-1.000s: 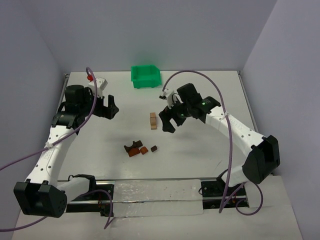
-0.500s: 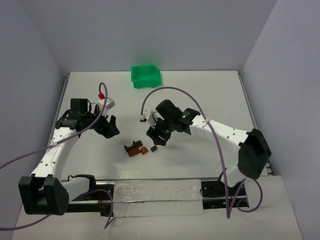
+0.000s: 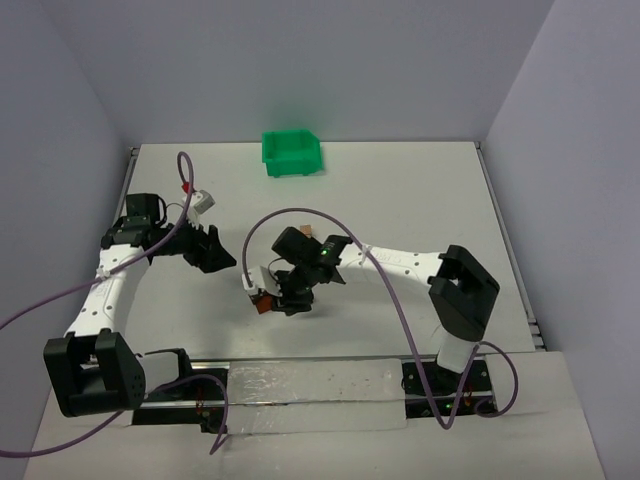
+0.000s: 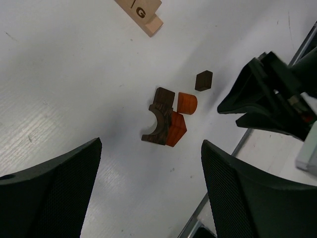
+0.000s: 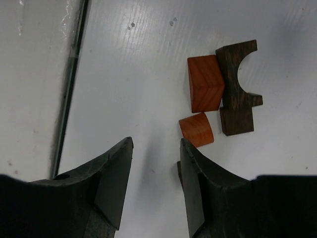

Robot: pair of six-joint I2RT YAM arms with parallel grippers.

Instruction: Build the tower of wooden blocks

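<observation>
The tan blocks of the wood block tower [image 4: 144,16] stand at the top of the left wrist view, one marked G. Nearer lie a dark arch piece [image 5: 238,69], a reddish cube [image 5: 204,83], a dark cube [image 5: 237,122], a reddish rounded block [image 5: 196,130] and a small dark cube [image 4: 203,80]. My right gripper [image 5: 156,144] hangs low just beside the rounded block, jaws narrowed, nothing between them. A sliver of a dark block shows behind its right finger. My left gripper [image 4: 151,145] hovers wide open to the left, looking down at the cluster.
A green bin [image 3: 292,152] sits at the back of the table. A metal rail [image 3: 300,375] runs along the near edge, close to the loose blocks. The right arm [image 3: 390,262] stretches across the middle, partly covering the tan blocks in the top view.
The right arm swung from beside the tan blocks down and left to the loose blocks, its jaws narrowing. The left gripper stayed on the left.
</observation>
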